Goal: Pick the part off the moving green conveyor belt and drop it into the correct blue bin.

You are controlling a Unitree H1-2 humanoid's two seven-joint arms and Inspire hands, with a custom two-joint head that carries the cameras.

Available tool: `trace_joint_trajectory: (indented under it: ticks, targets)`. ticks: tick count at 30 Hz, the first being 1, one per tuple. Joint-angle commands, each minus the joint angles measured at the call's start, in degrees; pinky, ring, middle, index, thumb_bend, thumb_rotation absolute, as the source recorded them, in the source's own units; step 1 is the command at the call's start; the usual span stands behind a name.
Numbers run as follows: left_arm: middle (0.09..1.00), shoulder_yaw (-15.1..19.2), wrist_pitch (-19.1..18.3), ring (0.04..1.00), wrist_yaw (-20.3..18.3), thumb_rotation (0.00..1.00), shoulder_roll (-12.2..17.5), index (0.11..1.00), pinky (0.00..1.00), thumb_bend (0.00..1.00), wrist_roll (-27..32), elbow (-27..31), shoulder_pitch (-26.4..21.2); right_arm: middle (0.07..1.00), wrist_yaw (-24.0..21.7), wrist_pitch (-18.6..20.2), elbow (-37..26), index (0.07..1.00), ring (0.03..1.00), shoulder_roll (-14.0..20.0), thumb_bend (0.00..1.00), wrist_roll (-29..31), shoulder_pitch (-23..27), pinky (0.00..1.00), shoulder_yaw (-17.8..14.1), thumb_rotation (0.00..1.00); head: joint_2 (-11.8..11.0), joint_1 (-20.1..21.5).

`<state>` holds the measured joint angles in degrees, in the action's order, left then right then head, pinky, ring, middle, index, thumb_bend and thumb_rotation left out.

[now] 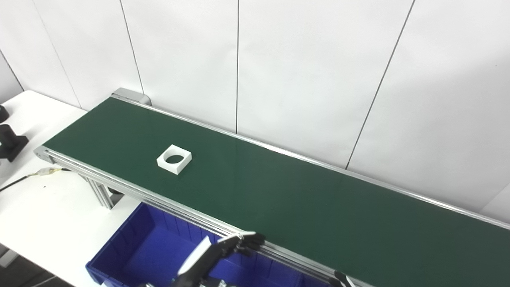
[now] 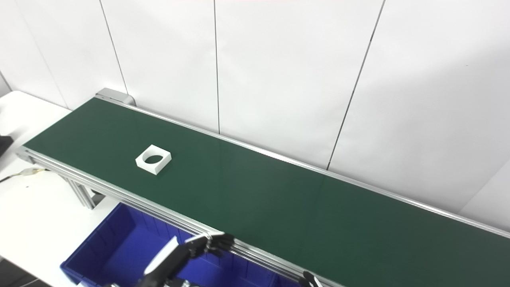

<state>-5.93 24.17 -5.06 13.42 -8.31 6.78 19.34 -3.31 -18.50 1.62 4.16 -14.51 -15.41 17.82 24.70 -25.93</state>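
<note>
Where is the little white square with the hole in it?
The white square part lies flat on the green conveyor belt, toward its left end, untouched. The left hand moves at the belt's near rail, above the blue bin.

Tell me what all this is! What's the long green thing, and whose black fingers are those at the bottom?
These two pictures come from two cameras side by side on a robot's head, like its eyes, so both show nearly the same scene. The long green thing is a conveyor belt, a strip that carries things along. On it lies one white square part with a round hole through it. The black fingers belong to the robot's left hand, moving at the belt's near edge and holding nothing. Only a tiny tip of its right hand peeks in at the bottom, too little to tell how it is held. Below the belt sits a blue bin on a white table, where parts get dropped.
</note>
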Motion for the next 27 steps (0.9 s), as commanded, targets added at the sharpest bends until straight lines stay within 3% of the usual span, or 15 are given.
trace_joint_trajectory:
  ticks: [1, 7, 13, 19, 24, 27]
  targets:
    - [0.801, 1.4, -0.3, 0.768, -0.2, 0.49, 1.5, 0.8, 0.71, 0.9, -1.3, 4.1, -1.0, 0.852, 0.0, -2.3, -1.3, 0.9, 0.824, -0.5, 0.48, 0.5, 0.6, 0.74, 0.0, 0.7, 0.2, -0.1]
    - [0.81, 4.2, -5.7, 0.78, -1.6, 0.43, 3.8, 0.812, 0.72, 0.82, -3.6, 12.3, -4.1, 0.85, 0.0, -2.4, -1.0, 0.899, 0.816, -0.6, 0.49, 0.7, 1.2, 0.73, 0.0, 0.71, 0.6, 0.5]
    - [0.816, 7.4, -15.5, 0.782, -3.8, 0.31, 5.9, 0.824, 0.72, 0.74, -7.5, 19.2, -9.3, 0.839, 0.4, -3.0, -0.2, 0.89, 0.8, -0.7, 0.5, 0.2, 1.8, 0.71, -0.1, 0.72, 0.6, 0.3]
    - [0.852, 11.3, -20.1, 0.834, -4.5, 0.15, 9.4, 0.838, 0.77, 0.73, -9.4, 16.8, -15.4, 0.837, 0.5, -3.3, 0.2, 0.888, 0.798, -0.8, 0.5, -0.1, 2.0, 0.71, 0.0, 0.73, 0.7, 0.1]
    - [0.861, 12.6, -23.3, 0.844, -3.8, 0.09, 11.1, 0.844, 0.78, 0.73, -11.9, 13.3, -20.7, 0.837, 0.3, -3.1, 0.0, 0.889, 0.799, -0.9, 0.5, 0.2, 2.0, 0.71, 0.0, 0.73, 0.8, 0.1]
    - [0.875, 12.7, -25.4, 0.864, -3.3, 0.09, 12.0, 0.848, 0.78, 0.75, -16.2, 10.8, -24.0, 0.839, 0.2, -3.0, -0.3, 0.892, 0.799, -0.7, 0.5, 0.5, 1.8, 0.71, -0.1, 0.73, 1.2, 0.1]
